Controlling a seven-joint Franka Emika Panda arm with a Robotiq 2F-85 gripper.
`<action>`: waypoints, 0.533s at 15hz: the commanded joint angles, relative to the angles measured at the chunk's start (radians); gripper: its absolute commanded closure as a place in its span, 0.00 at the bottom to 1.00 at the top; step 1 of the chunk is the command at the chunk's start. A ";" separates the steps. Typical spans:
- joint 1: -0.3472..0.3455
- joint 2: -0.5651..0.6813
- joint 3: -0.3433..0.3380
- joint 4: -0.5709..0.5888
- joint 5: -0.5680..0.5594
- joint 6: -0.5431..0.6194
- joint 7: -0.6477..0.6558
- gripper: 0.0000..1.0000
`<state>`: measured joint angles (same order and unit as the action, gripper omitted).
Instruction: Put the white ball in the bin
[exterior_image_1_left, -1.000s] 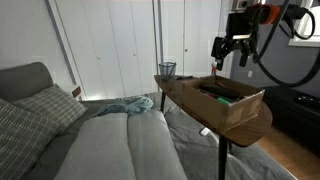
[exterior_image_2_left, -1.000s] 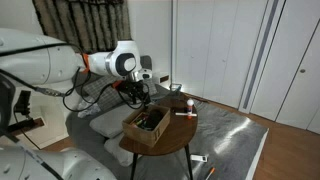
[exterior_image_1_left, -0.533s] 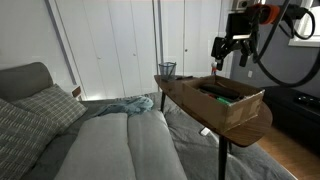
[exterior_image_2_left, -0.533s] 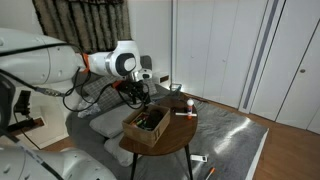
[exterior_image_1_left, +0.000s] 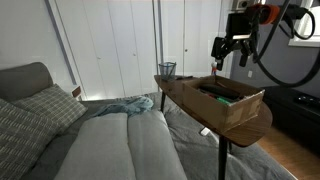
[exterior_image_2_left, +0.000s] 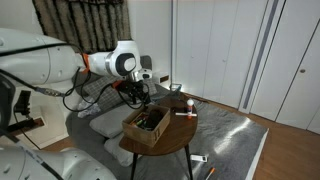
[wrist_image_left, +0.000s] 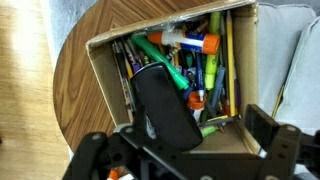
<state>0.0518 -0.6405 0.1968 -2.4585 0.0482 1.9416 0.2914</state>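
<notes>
The bin (exterior_image_1_left: 167, 69) is a small dark wire-mesh basket at the far end of the round wooden table (exterior_image_1_left: 262, 128). The white ball sits on top of a red glue stick on the table. My gripper (exterior_image_1_left: 222, 58) hangs above the brown cardboard box (exterior_image_1_left: 238, 108), also seen in an exterior view (exterior_image_2_left: 140, 96). In the wrist view the gripper (wrist_image_left: 180, 150) is open and empty, its two black fingers spread wide over the box (wrist_image_left: 100, 75), which is full of markers and pens around a black oblong object (wrist_image_left: 163, 105).
A grey sofa with cushions (exterior_image_1_left: 40, 110) and a blue-grey cloth (exterior_image_1_left: 125, 105) lies beside the table. White closet doors (exterior_image_1_left: 120, 45) stand behind. The red glue stick stands on the tabletop (exterior_image_2_left: 175, 135) next to the box (exterior_image_2_left: 146, 124).
</notes>
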 joint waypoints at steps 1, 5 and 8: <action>-0.017 -0.001 0.008 -0.023 -0.052 0.028 0.011 0.00; 0.003 0.029 -0.056 -0.104 -0.058 0.143 -0.142 0.00; 0.012 0.070 -0.109 -0.142 -0.026 0.267 -0.233 0.00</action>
<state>0.0462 -0.6077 0.1383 -2.5702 0.0119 2.1096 0.1338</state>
